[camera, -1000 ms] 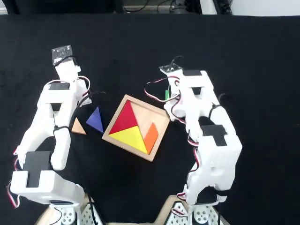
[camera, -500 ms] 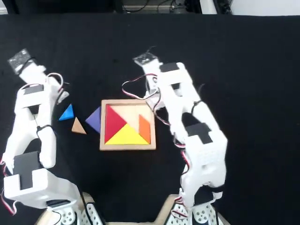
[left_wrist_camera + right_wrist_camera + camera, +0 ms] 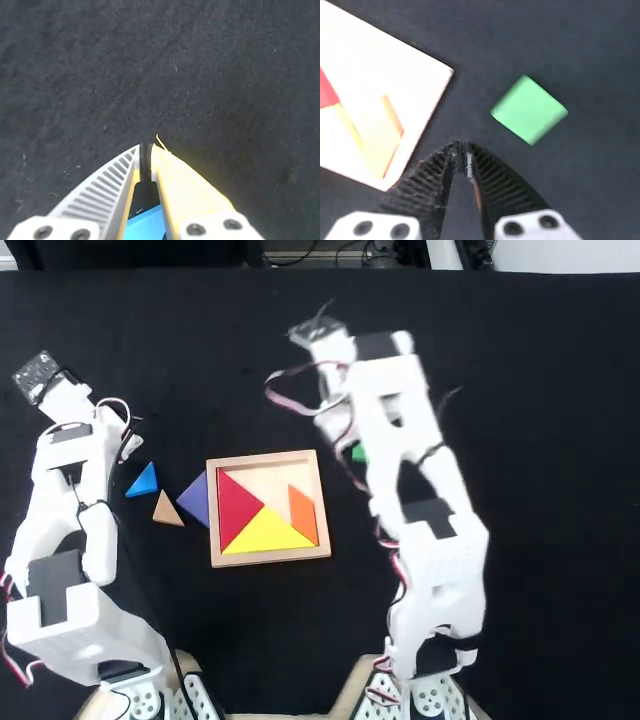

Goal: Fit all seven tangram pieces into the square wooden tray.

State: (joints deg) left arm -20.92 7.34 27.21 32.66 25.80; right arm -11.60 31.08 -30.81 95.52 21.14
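The square wooden tray (image 3: 313, 468) lies mid-table and holds a red triangle (image 3: 237, 508), a yellow triangle (image 3: 268, 533) and an orange parallelogram (image 3: 303, 513). Against the tray's left side lies a purple triangle (image 3: 196, 498). Farther left are a tan triangle (image 3: 166, 510) and a light blue triangle (image 3: 144, 481). A green square (image 3: 357, 452) (image 3: 529, 109) peeks out by the right arm, off the tray's right corner (image 3: 395, 85). My right gripper (image 3: 465, 148) is shut and empty, low between tray and green square. My left gripper (image 3: 146, 148) is shut over bare cloth, with the light blue triangle (image 3: 145, 225) beneath its base.
Black cloth covers the whole table. The left arm (image 3: 72, 470) stands left of the loose triangles, and the right arm (image 3: 400, 450) rises along the tray's right side. Open cloth lies behind the tray and at the far right.
The tray has turned from a tilted to a squared position and slid left. The left arm swung left, uncovering the light blue triangle. The right arm shifted back, and the green square shows again.
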